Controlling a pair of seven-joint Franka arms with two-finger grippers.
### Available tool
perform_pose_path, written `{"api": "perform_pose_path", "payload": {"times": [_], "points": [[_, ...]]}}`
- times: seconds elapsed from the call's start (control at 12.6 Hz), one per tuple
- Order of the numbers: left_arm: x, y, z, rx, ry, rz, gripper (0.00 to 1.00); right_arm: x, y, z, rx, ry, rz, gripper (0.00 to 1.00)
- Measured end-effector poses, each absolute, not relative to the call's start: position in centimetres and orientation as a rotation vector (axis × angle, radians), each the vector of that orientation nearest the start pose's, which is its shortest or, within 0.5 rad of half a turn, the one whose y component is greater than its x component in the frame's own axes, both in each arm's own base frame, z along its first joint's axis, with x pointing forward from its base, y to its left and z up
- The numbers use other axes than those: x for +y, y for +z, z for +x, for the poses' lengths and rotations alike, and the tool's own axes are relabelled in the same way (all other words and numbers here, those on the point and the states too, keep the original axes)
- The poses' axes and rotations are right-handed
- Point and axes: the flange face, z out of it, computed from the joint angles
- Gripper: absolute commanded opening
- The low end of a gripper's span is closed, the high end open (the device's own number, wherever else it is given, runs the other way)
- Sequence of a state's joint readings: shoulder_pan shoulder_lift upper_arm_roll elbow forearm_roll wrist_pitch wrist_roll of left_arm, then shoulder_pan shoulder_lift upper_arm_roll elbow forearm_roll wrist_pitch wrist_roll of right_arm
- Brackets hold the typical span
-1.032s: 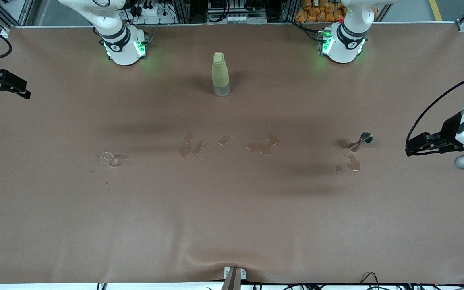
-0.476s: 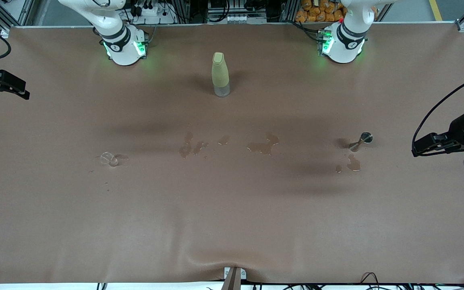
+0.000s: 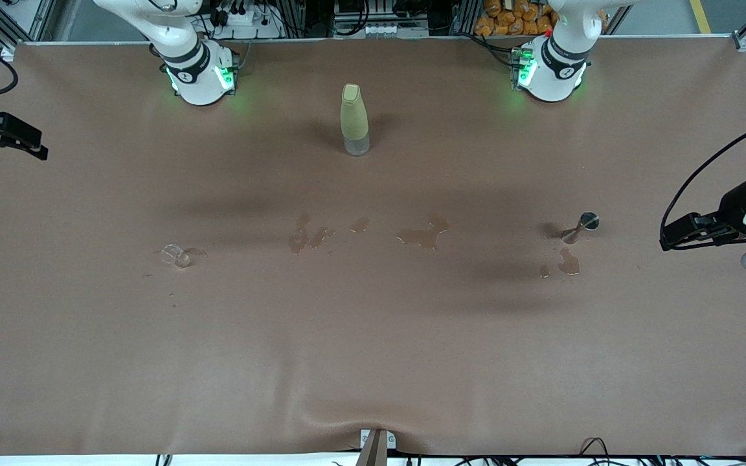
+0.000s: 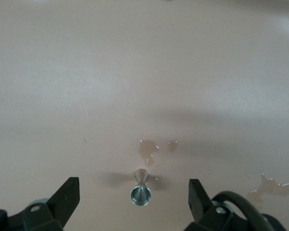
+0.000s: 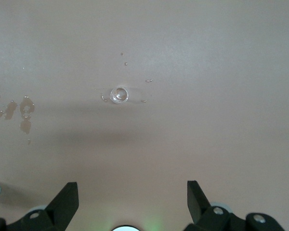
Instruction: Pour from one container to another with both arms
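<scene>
Between the glass cup point(image 3: 175, 255) toward the right arm's end and the upright jigger point(image 3: 581, 226) toward the left arm's lie spill patches point(image 3: 422, 233); a yellow-green bottle point(image 3: 353, 118) stands farther from the camera. Left gripper point(image 3: 669, 237) and right gripper point(image 3: 36, 147) hover at the table's ends, fingers spread, empty.

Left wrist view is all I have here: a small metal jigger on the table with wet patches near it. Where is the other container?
Observer: The glass cup stands toward the right arm's end of the table, far from the jigger.
Operator: Is the right gripper anywhere near it?
Observer: No. The right gripper hangs open at the table's edge, well short of the cup.
Operator: Anything else standing on the table?
Observer: A tall yellow-green bottle stands upright between the two arm bases, farther from the front camera than both containers.
Operator: More spills?
Observer: Yes, wet patches lie mid-table between cup and jigger.
</scene>
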State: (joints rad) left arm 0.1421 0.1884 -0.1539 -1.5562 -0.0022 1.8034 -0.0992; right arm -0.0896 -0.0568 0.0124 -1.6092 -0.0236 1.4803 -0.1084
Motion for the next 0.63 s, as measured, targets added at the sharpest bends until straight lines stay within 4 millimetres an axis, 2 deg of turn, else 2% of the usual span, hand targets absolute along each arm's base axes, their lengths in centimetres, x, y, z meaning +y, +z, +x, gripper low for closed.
{"api": "perform_pose_path", "payload": {"times": [0.63], "points": [[-0.94,54.35,62.37,-0.116,-0.073,-3.174,1.00,-3.64,62.92,52.59,-0.029,0.111,-3.114,1.00]]}}
